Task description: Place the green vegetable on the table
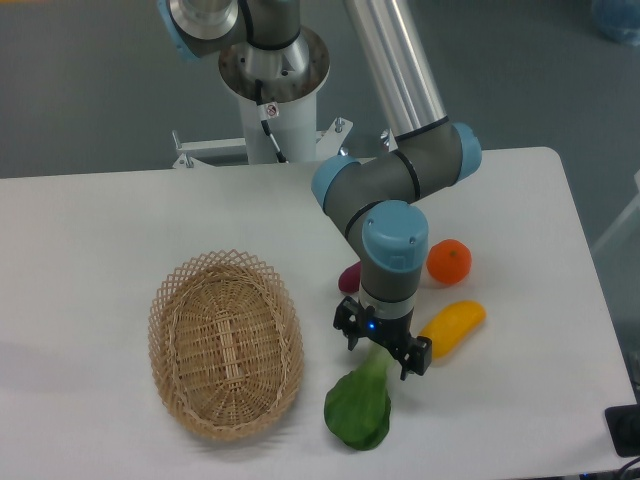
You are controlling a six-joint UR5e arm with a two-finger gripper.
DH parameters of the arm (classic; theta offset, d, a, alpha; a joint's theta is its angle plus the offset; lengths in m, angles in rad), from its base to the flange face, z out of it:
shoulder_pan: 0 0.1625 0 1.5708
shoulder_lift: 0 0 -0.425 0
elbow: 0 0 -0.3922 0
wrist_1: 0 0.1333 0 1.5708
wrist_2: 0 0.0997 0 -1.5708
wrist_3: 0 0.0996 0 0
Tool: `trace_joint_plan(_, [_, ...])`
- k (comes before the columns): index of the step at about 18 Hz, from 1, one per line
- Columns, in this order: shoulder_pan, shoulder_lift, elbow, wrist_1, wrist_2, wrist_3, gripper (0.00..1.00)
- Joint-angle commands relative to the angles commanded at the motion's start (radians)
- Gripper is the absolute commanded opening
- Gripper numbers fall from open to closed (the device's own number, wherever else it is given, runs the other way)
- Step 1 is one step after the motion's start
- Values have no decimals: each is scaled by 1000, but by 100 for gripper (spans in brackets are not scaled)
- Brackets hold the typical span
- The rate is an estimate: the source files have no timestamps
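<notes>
While the green vegetable [358, 413] is lying on the counter [100, 220], seemingly light and floppy-leaved, the gripper [381, 349] is hovering spread open and empty over its firmer pale stem

Green vegetable [358, 414], dark leaves and pale stem, lying flat on white bench [100, 230], just right of wicker basket [226, 344].

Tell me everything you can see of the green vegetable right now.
The green vegetable is a bok-choy-like toy: broad dark green leaves and a paler stem pointing up toward the hand. It lies on the white table, right of the wicker basket and apart from it. The hand looks open; whether a finger touches the stem is unclear.
</notes>
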State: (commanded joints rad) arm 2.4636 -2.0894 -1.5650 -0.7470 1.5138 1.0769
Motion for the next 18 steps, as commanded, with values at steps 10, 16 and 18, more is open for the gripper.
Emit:
trace_joint_plan(10, [92, 155, 124, -156, 105, 79, 100])
trace_joint_plan(16, [184, 216, 161, -345, 103, 271, 100])
trace_joint_plan(18, [233, 248, 155, -418, 100, 374, 100])
